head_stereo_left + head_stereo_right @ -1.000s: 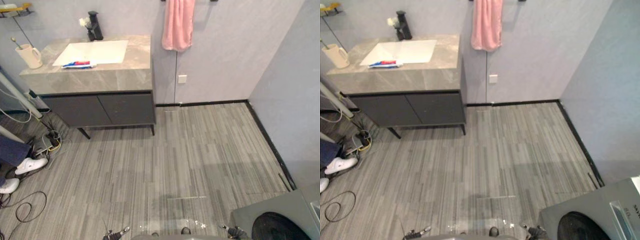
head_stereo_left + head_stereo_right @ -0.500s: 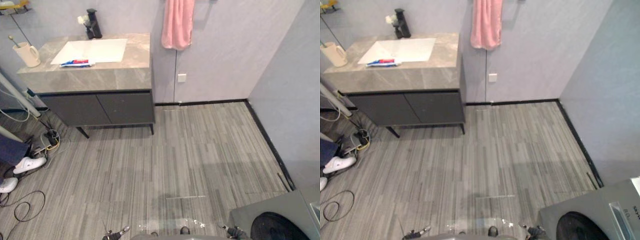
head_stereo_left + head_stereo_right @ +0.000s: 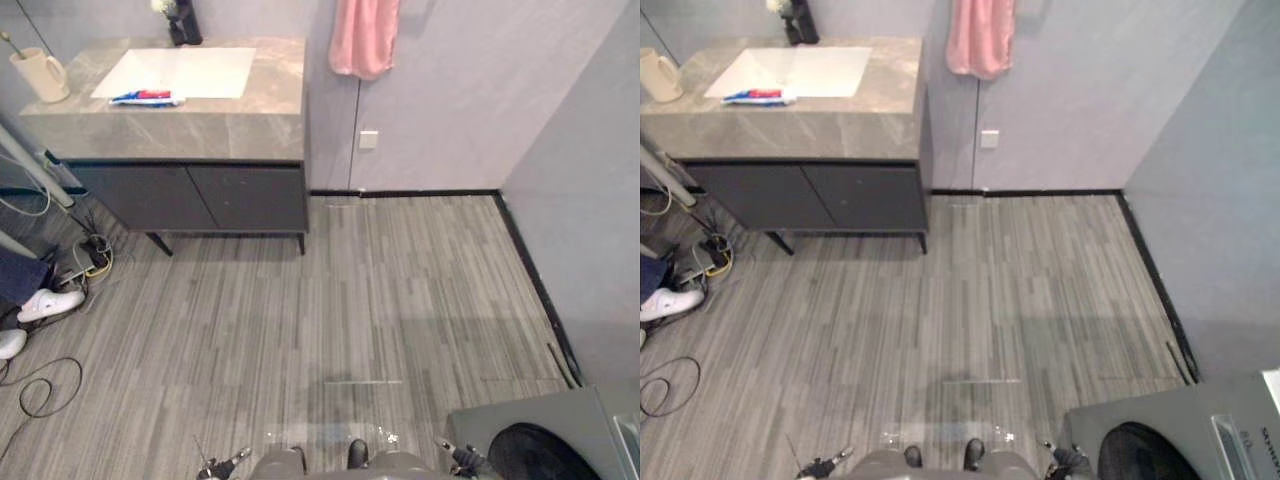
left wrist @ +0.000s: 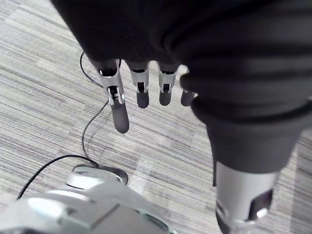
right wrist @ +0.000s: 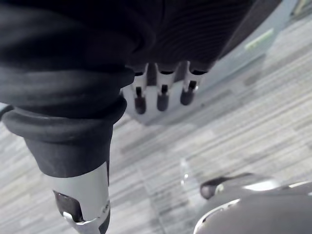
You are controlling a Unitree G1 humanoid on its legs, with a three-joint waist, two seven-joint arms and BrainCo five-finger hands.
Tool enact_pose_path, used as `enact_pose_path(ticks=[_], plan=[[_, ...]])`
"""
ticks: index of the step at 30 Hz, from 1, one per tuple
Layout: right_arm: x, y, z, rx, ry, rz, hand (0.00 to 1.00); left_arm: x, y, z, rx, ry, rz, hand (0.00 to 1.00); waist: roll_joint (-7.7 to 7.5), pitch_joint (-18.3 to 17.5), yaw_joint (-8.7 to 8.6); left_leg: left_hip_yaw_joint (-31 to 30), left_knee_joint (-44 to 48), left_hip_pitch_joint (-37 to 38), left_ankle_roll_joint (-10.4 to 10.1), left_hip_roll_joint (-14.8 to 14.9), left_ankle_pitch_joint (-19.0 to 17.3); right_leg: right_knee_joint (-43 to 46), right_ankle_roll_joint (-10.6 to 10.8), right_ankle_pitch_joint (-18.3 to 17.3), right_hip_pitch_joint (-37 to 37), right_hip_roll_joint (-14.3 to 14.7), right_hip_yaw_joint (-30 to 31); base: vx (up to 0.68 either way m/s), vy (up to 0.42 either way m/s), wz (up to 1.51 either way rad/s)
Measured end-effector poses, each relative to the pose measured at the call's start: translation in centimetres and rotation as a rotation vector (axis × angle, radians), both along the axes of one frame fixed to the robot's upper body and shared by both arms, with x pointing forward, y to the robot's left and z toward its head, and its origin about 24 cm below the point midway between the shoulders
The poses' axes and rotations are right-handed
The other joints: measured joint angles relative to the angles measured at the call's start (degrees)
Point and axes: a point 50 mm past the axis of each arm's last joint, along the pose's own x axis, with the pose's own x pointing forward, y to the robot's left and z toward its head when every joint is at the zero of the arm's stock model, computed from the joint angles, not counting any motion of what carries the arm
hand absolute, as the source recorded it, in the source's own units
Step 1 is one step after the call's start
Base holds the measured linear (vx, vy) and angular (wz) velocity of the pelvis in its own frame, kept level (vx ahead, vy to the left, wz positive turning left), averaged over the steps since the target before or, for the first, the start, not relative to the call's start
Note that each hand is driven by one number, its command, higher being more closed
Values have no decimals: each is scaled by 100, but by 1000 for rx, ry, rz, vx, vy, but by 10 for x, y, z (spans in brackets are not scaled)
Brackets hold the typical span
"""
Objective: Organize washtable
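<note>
Change: your whole view has shifted since a second ago, so the camera moved; counter items lie unchanged.
Left hand: fingers straight, empty, over the floor.
Right hand: fingers relaxed, empty.
Counter: well apart from both hands; toothpaste tube by the basin, mug at its left end.

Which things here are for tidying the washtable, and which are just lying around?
For the job: washtable, cup, toothpaste tube.
Just around: pink towel, white shoe, washing machine.
</note>
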Motion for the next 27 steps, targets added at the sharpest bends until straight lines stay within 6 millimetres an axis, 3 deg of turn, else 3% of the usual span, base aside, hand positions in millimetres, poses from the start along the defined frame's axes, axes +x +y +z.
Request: enact_pose_path(ticks=[2, 4, 6, 9, 11, 12, 13, 15, 16, 17, 19, 20, 21, 24, 26, 27], plan=[[5, -1, 1, -2, -16, 10, 0, -1, -2, 0, -6, -13, 33, 0, 33, 48, 65, 22, 1411, -722, 168, 226, 226, 18, -70, -88, 126, 9, 56, 130, -62, -12], [9, 1, 2, -1, -25, 29, 0, -2, -5, 0, -16, -12, 41, 0, 50, 37, 148, 34, 1653, -987, 213, 308, 180, 26, -20, -104, 273, -9, 258, 238, 16, -37], [19, 9, 3, 15, -44, 58, 0, -6, -6, -1, -18, -5, 46, 0, 73, 28, 146, 44, 1213, -1167, 139, 306, 130, -103, 19, -104, 375, -23, 412, 224, 67, -45], [30, 13, 5, 17, -68, 82, 0, -6, -9, -1, -23, -8, 39, 0, 140, -81, 296, -101, -500, -1236, 87, 125, 258, -390, 222, -165, 495, -63, 826, 353, 200, -75], [28, 12, 4, 17, -61, 82, 0, -14, -11, -3, -30, 15, 41, 0, 220, -186, 336, -179, -709, -1128, 315, 69, 546, -220, 426, -492, 598, -116, 1038, 416, 289, -66], [23, 19, 2, 35, -51, 79, 0, -19, -4, -3, -11, 25, 43, 0, 12, -327, 344, 40, -662, -1029, 388, -53, 380, 39, 583, -598, 586, -339, 1011, 491, 252, -57], [22, 26, 1, 54, -51, 82, 0, -17, -2, -2, -2, 19, 40, 0, -83, -391, 435, 241, -751, -859, 464, -122, 276, 536, 707, -608, 384, -466, 972, 548, 265, -65], [24, 33, 2, 66, -58, 100, 0, -16, 0, -1, 4, 14, 29, 0, -132, -393, 444, 357, -967, -525, 543, -238, 209, 1520, 977, -464, -6, -607, 867, 370, 193, -36], [28, 32, 3, 60, -76, 109, 0, -16, 0, -2, 6, 22, 13, 0, -129, -382, 408, 364, -1184, -211, 579, -343, 131, 2486, 1272, -165, -359, -732, 698, 359, 192, -3], [30, 30, 5, 51, -89, 109, 0, -14, 0, -2, 10, 25, -7, 0, -89, -348, 374, 354, -1279, 96, 592, -362, -2, 3413, 1349, -31, -668, -891, 500, 432, 210, 6], [31, 28, 6, 43, -96, 108, 0, -15, 0, -2, 13, 29, -2, 0, -6, -297, 338, 313, -1401, 521, 593, -363, -133, 4032, 1217, -101, -881, -1096, 60, 292, 70, 10], [33, 28, 6, 43, -101, 109, 0, -17, 0, -2, 15, 36, 5, 0, -8, -295, 287, 286, -1624, 881, 585, -345, -143, 4092, 994, -240, -1007, -1217, -291, 372, 32, 15], [35, 27, 7, 42, -107, 105, 0, -17, 0, -2, 13, 39, 6, 0, 25, -289, 260, 273, -1814, 1149, 573, -264, -135, 3788, 836, -409, -1140, -1227, -645, 420, -4, 17], [40, 24, 8, 39, -111, 82, 0, -20, -1, -4, 10, 52, 6, 0, 57, -269, 124, 129, -1970, 1380, 564, -68, -130, 2334, 700, -384, -1454, -1110, -1038, 364, -105, 30], [42, 18, 8, 28, -102, 86, 0, -22, -2, -5, 4, 62, 2, 0, 87, -181, 117, 44, -2101, 1628, 559, 14, -133, 944, 587, 315, -1525, -969, -1036, 382, -210, 33], [38, 19, 5, 32, -83, 86, 0, -27, 2, -4, 13, 74, 3, 0, -18, -164, 124, -34, -2176, 1822, 364, -98, -148, 186, 488, 1149, -1452, -978, -1017, 416, -243, 23]])
